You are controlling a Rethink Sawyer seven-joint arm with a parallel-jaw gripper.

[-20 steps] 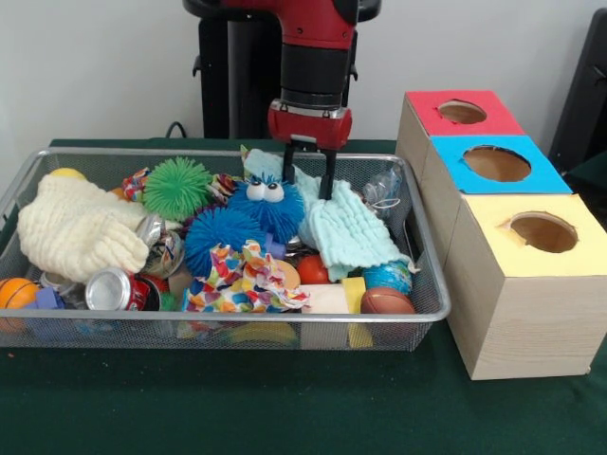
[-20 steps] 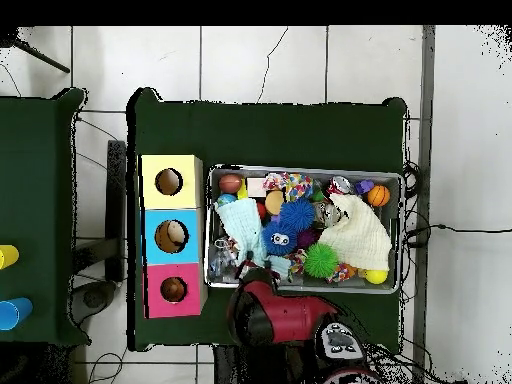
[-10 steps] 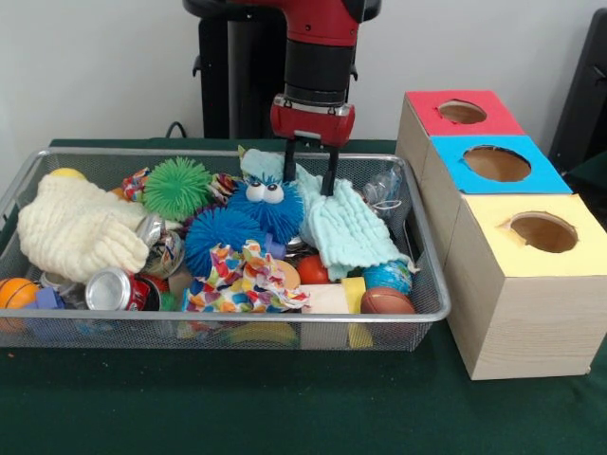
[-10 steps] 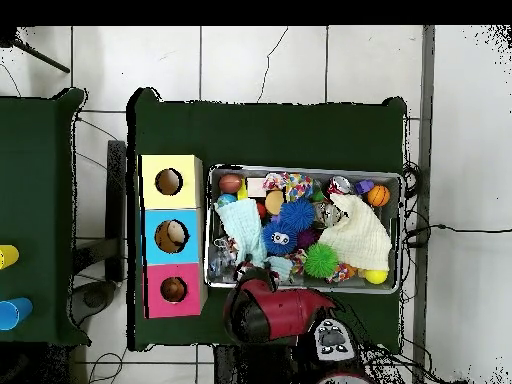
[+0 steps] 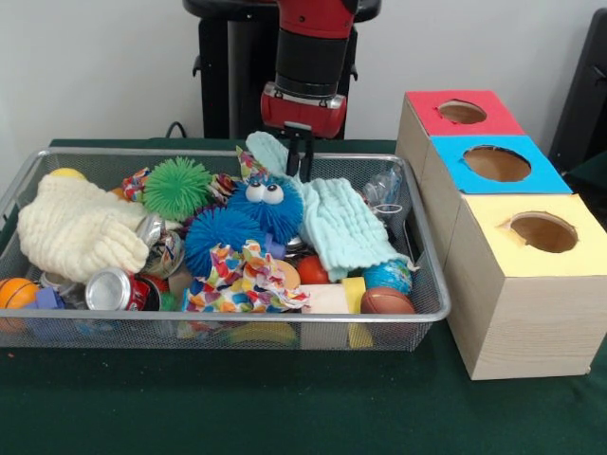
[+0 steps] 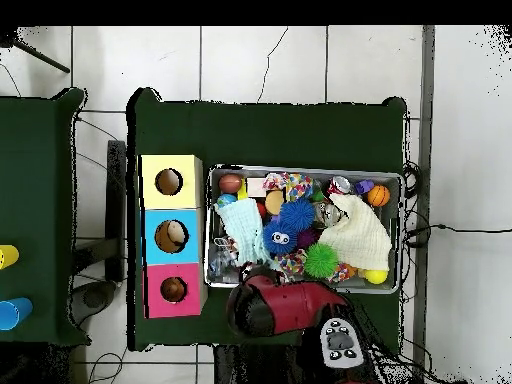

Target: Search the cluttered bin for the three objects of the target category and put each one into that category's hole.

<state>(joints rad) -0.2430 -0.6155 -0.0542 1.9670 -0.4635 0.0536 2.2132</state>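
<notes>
— What changed since a second ago?
— The gripper [image 5: 300,161] has risen toward upper centre, its jaws pinched narrow on the pale green cloth [image 5: 332,223], whose corner is now pulled up.
— The animals?
— A fuzzy blue creature with googly eyes can be made out in the wire basket [image 5: 427,284]. The red hole [image 5: 462,112] sits upper right.
— Overhead?
— The arm covers the gripper.

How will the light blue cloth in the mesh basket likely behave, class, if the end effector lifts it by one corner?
The light blue cloth would probably hang floppy, since it drapes in folds over the clutter. It looks light for its spread. Because it lies against the fuzzy blue ball, lifting it might nudge that neighbour.
</notes>
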